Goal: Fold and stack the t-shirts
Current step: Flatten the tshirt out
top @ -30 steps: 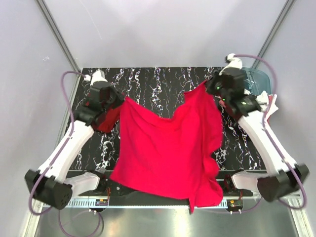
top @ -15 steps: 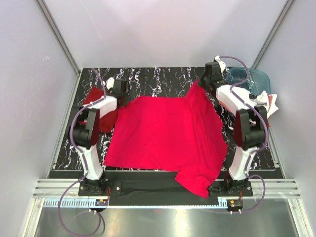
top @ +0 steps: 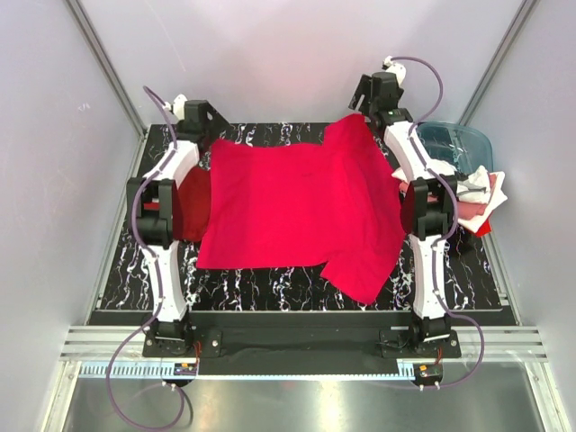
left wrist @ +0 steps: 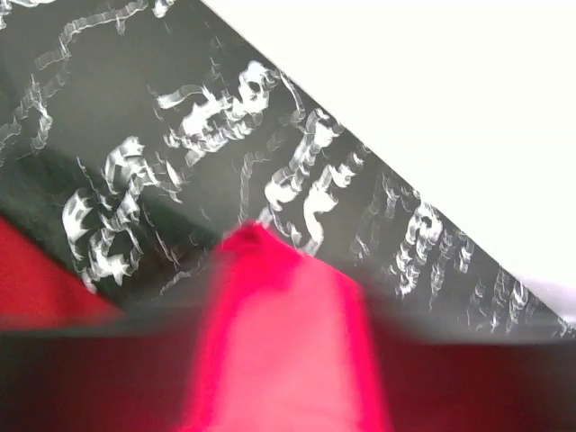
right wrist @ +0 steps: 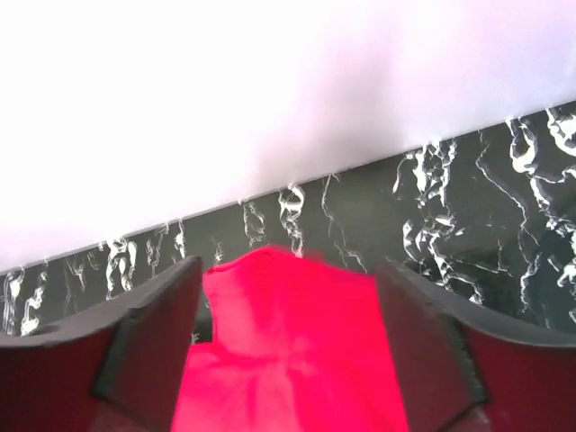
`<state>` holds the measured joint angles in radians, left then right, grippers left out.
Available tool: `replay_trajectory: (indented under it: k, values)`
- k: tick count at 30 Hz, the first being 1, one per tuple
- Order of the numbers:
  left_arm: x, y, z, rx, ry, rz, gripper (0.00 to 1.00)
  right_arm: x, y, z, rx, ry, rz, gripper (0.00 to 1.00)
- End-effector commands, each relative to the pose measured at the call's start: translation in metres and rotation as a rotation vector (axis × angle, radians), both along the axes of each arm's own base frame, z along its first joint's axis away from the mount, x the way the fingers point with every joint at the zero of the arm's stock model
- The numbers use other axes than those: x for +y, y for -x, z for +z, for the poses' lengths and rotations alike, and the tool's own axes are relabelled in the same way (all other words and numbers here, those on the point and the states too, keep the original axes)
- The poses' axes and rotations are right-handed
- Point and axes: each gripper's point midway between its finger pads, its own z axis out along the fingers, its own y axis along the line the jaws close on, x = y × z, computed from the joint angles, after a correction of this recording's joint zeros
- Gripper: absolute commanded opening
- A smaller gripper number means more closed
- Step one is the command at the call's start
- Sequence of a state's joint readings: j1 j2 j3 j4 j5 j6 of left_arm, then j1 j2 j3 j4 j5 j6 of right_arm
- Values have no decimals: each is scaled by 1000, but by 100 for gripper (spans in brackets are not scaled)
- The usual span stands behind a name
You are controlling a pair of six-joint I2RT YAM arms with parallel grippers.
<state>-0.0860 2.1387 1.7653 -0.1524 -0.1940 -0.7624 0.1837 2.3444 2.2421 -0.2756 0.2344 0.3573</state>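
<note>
**Top external view.** Both arms are reaching out to the far edge of the black marbled table [top: 270, 288]. The bright crimson t-shirt [top: 297, 202] is lying spread across the middle of it. A second ago it was hanging in the air, pinched at two corners, with its lower hem draping past the near edge. Now most of the shirt is resting on the table, farther back. The left gripper [top: 205, 121] and right gripper [top: 364, 99] are sitting at its far corners. The near right part is running down to a crooked point, so the shirt is not lying square. A darker red shirt [top: 187, 209] is lying under the left arm. A small heap of white, pink and red shirts [top: 475, 191] is waiting at the right, beside the blue-teal tub [top: 454, 142].

**Left wrist view.** The picture is blurring badly. A crimson corner is showing in the middle, with dark smears of fingers [left wrist: 108, 378] standing apart on either side, so the jaws seem to be parting.

**Right wrist view.** The fingers [right wrist: 148, 337] are standing wide, with a corner of the crimson cloth lying loose between them, no longer clamped.

In my judgement the spreading step is ending and folding is coming next, once the crooked corner is smoothed.
</note>
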Motion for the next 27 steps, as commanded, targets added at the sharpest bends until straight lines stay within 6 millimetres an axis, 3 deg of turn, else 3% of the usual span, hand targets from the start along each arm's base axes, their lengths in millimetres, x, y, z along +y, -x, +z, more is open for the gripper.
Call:
replay_trajectory:
  k: [1, 2, 3, 4, 7, 8, 9, 10, 11, 12, 13, 14, 15, 17, 18, 20, 21, 22, 26, 27]
  values:
    - [20, -15, -11, 61, 14, -26, 99, -13, -2, 18, 21, 90, -6, 89]
    - [20, -15, -12, 71, 1, -32, 99, -13, 2, 14, 46, 90, -4, 89]
    - [23, -12, -1, 60, -16, -25, 99, -13, 6, 21, 45, 84, 0, 87]
    - [24, -4, -8, 80, -26, -21, 99, -12, 11, 14, 68, 80, 4, 85]
    - [27, 19, 3, 68, -23, 2, 99, -11, 31, 10, 96, 46, 19, 76]
    - [27, 25, 6, 64, -20, 6, 99, -7, 36, 14, 83, 19, 24, 75]
    - [28, 34, 18, 57, -15, 11, 99, -8, 48, 37, 45, 0, 24, 74]
    - [29, 41, 21, 60, -10, 21, 99, -10, 64, 8, 108, -1, 22, 74]
    - [29, 55, 9, 99, -11, 27, 99, -7, 71, 10, 94, -31, 28, 73]
    - [31, 65, 24, 77, -10, 38, 99, -8, 86, 32, 61, -48, 32, 74]
    - [32, 74, 27, 75, 4, 56, 99, -9, 104, 4, 126, -49, 32, 74]
    - [33, 94, 6, 129, 10, 66, 99, -13, 117, 1, 148, -67, 9, 78]
    - [34, 107, 24, 93, 17, 76, 99, -16, 130, -4, 174, -80, -13, 79]
    - [34, 130, 17, 112, 54, 102, 99, -22, 166, -19, 252, -124, -61, 80]
    - [33, 153, 10, 142, 63, 106, 99, -24, 182, -9, 249, -150, -76, 80]
    - [31, 175, 6, 173, 86, 117, 99, -34, 219, -39, 355, -191, -178, 81]
    - [31, 200, -3, 216, 95, 124, 99, -39, 234, -31, 349, -207, -209, 82]
    - [27, 208, -3, 215, 115, 106, 99, -43, 254, -49, 399, -205, -244, 83]
    - [22, 254, -14, 226, 134, 75, 99, -36, 295, -49, 423, -266, -203, 89]
    - [22, 264, -7, 207, 139, 70, 99, -34, 308, -46, 412, -280, -176, 92]
